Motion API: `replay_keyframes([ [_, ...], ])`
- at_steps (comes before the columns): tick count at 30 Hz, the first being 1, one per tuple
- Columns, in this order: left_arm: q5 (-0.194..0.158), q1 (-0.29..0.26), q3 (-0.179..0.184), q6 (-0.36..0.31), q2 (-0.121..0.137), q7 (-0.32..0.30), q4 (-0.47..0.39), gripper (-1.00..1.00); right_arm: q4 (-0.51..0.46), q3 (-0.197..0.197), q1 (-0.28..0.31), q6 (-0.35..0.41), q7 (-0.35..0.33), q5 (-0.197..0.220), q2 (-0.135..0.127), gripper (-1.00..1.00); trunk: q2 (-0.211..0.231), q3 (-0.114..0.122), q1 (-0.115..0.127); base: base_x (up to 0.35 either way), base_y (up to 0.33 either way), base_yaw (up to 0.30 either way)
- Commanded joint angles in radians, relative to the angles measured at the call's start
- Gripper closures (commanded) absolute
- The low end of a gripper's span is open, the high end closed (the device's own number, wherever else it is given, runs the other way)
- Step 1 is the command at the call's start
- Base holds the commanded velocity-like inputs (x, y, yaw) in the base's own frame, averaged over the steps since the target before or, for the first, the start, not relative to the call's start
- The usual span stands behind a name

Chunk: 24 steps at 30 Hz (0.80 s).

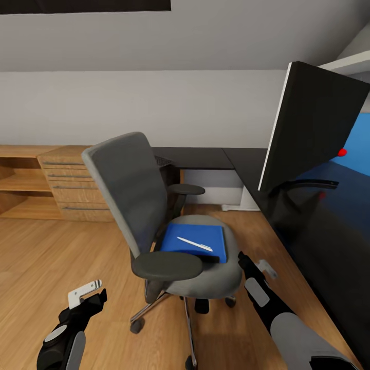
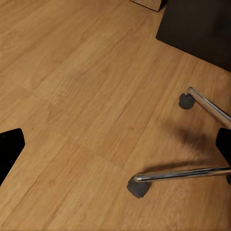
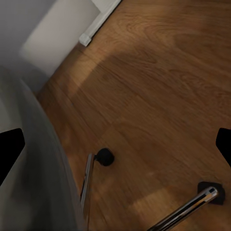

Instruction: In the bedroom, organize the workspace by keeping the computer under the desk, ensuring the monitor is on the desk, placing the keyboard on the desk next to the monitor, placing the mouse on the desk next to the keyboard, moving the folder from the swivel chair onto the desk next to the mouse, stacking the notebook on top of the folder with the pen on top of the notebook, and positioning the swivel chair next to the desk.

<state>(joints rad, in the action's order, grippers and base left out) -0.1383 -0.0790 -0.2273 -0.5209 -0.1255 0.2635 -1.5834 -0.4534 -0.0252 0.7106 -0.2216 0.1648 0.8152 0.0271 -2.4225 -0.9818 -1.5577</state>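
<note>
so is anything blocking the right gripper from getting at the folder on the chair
Nothing visible does. The right gripper hangs beside the swivel chair seat, on its open side. Only the pen lies on the folder; the near armrest is on the other side.

No readable text, labels or numbers, monitor (image 1: 313,123) seemingly unmarked apart from a red dot

The floor (image 1: 46,257) is light wood planks. A grey wall (image 1: 154,103) stands behind. A wooden chest (image 1: 72,185) sits at nine o'clock.
</note>
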Motion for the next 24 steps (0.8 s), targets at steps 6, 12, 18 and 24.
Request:
replay_keyframes([
  [6,-0.010,-0.001,0.000,-0.004,0.000,0.006,-0.001,-1.00,0.002,0.004,0.000,-0.004,0.001,0.021,0.003,-1.00,0.000,-0.001,0.000,0.000,0.000,0.203],
  [12,-0.010,-0.001,0.001,-0.005,-0.001,0.006,-0.001,-1.00,0.002,0.004,0.000,-0.004,0.001,0.021,0.004,-1.00,0.000,-0.001,0.000,0.000,0.000,0.272],
  [18,-0.010,-0.001,0.002,-0.004,-0.001,0.006,0.000,-1.00,0.002,0.004,0.000,-0.004,0.001,0.021,0.004,-1.00,0.000,-0.001,0.000,0.000,0.000,0.277],
  [24,-0.009,-0.001,0.003,-0.004,-0.002,0.006,0.004,-1.00,0.002,0.005,0.000,-0.004,0.001,0.021,0.004,-1.00,0.000,-0.001,0.000,0.000,0.000,0.277],
])
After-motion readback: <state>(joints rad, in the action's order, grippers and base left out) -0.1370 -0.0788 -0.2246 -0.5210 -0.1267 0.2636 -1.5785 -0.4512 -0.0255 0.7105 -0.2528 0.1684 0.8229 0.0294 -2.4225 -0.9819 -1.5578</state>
